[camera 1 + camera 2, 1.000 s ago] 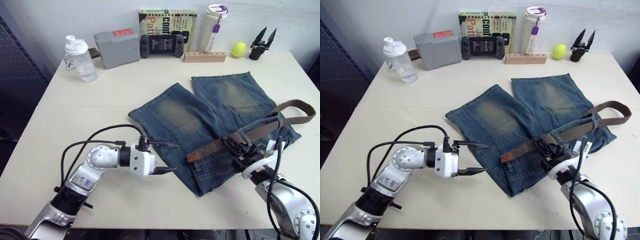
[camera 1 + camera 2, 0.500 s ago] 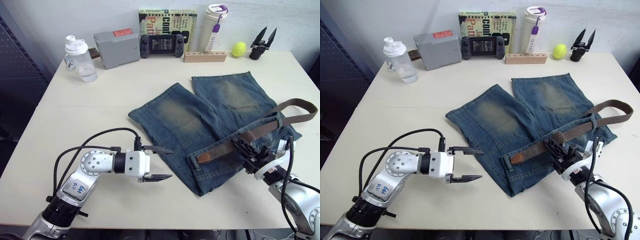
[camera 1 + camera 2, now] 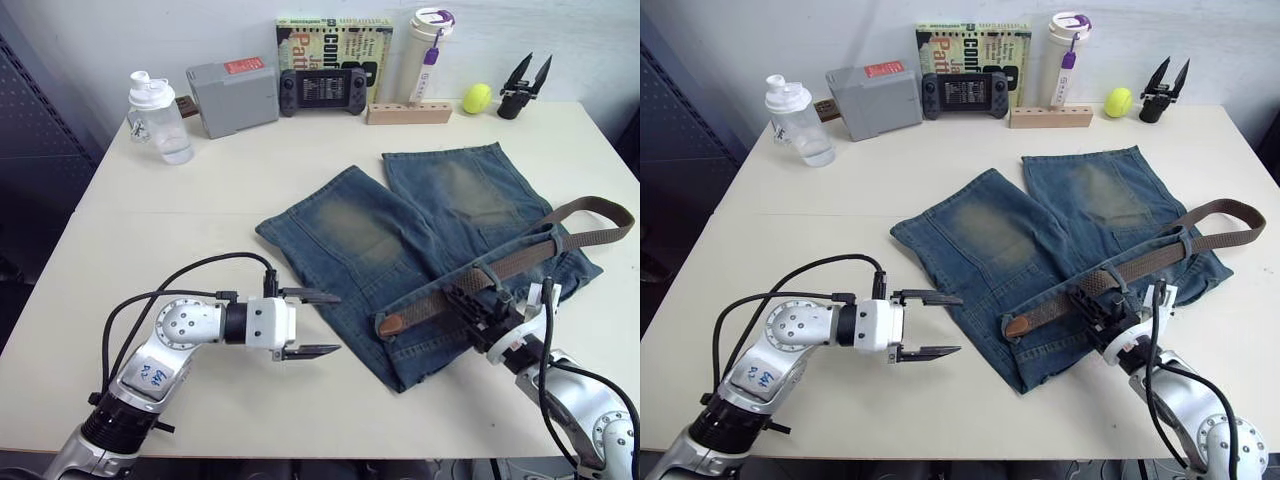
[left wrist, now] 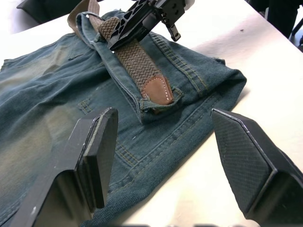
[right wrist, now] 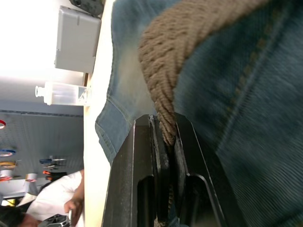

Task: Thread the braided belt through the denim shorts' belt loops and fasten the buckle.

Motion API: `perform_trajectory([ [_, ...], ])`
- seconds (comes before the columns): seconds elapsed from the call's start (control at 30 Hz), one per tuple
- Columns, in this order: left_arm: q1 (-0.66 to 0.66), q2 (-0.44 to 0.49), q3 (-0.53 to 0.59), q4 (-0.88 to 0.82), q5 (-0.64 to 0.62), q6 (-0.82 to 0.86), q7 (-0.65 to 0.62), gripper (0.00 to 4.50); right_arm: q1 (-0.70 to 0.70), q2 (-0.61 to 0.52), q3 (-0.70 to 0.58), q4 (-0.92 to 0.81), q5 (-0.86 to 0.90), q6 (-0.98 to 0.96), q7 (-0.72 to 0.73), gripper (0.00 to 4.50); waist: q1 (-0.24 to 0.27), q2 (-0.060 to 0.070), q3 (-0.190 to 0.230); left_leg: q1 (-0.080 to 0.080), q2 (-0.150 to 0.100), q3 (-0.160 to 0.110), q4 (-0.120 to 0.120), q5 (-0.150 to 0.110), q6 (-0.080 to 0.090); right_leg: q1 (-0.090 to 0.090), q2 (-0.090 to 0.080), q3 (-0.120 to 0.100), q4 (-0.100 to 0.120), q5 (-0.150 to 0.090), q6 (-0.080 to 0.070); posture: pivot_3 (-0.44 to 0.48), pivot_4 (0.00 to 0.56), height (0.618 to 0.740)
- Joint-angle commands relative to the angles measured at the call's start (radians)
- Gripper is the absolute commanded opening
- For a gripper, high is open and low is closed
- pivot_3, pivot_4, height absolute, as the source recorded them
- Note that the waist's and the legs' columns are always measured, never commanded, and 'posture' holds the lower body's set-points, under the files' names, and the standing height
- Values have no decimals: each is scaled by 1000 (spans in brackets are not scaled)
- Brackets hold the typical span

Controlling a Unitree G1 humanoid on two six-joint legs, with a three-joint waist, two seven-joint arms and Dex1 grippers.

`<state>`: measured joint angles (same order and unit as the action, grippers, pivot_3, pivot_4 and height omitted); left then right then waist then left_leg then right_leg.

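Observation:
The denim shorts [image 3: 400,235] lie flat mid-table, waistband toward me. The braided belt [image 3: 520,260] runs along the waistband; its reddish leather tip [image 3: 390,323] rests at the waistband's near corner, and its far part curls off the shorts at the right [image 3: 600,212]. A belt loop [image 3: 548,237] crosses the strap. The buckle is hidden. My right gripper [image 3: 468,303] is shut on the belt just behind the tip, and the strap sits pinched between its fingers [image 5: 163,127]. My left gripper [image 3: 333,322] hovers partly open on bare table left of the waistband, facing the tip [image 4: 158,90].
Along the back edge stand a clear bottle [image 3: 160,118], grey box [image 3: 233,95], game controller [image 3: 322,90], book [image 3: 335,40], white tumbler [image 3: 428,55], wooden block [image 3: 410,112], tennis ball [image 3: 477,98] and a spare black gripper [image 3: 525,85]. A person [image 5: 66,203] shows far behind.
My right gripper first drew the belt rightward, then pushed it back left, so the tip is again near the waistband corner. The left gripper backed off slightly, still open.

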<state>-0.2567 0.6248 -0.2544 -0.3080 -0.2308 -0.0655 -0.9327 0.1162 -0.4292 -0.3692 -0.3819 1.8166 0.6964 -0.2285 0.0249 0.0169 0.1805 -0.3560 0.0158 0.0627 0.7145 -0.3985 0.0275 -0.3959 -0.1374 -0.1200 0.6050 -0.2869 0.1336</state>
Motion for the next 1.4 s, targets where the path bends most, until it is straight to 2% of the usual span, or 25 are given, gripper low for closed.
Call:
perform_trajectory([
  [0.03, 13, -3, 14, -50, -6, 2, -4, 3448, -1, -10, -19, -26, -37, -22, 35, 0, 1, 0, 0, 0, 0, 0, 0, 0, 0, 0, 0, 0, 0, 0, 0, 0, 150, 731],
  [0.17, 15, -4, 17, -54, -2, 6, 1, 3448, -28, -37, -42, -36, -86, -35, 65, 0, 0, 0, 0, 0, 0, 0, 0, 0, 0, 0, 0, 0, 0, 0, 0, 0, 150, 731],
  [0.47, 14, -4, 25, -51, 13, -6, 9, 3448, -44, -75, 21, -157, -217, -26, 100, 0, 0, 0, 0, 0, 0, 0, 0, 0, 0, 0, 0, 0, 0, 0, 0, 0, 150, 731],
  [0.6, 13, -5, 28, -51, 14, -6, 10, 3448, -16, -118, 55, -180, -331, -4, 142, 0, 0, 0, 0, 0, 0, 0, 0, 0, 0, 0, 0, 0, -1, 0, 0, 0, 150, 731],
  [1.0, 2, -19, 31, -57, 10, 4, 10, 3448, 31, -76, 110, -198, -464, -30, 225, 0, 0, 0, 0, 0, -1, 0, 0, 0, 0, 0, 1, 0, -1, 0, 0, 0, 150, 731],
  [1.23, -4, -21, 32, -53, 13, 8, 7, 3448, -3, -20, 145, -199, -534, -47, 232, 0, -1, 0, 0, 0, -1, 0, 0, 0, 0, 0, 1, 0, -1, 0, 0, 0, 150, 731],
  [1.4, -5, -19, 36, -52, 15, 8, 8, 3448, -27, -20, 95, -199, -543, -67, 247, 0, 0, 0, 0, 0, -1, 0, 0, 0, 0, 0, 1, 0, -1, 0, 0, 0, 150, 731],
])
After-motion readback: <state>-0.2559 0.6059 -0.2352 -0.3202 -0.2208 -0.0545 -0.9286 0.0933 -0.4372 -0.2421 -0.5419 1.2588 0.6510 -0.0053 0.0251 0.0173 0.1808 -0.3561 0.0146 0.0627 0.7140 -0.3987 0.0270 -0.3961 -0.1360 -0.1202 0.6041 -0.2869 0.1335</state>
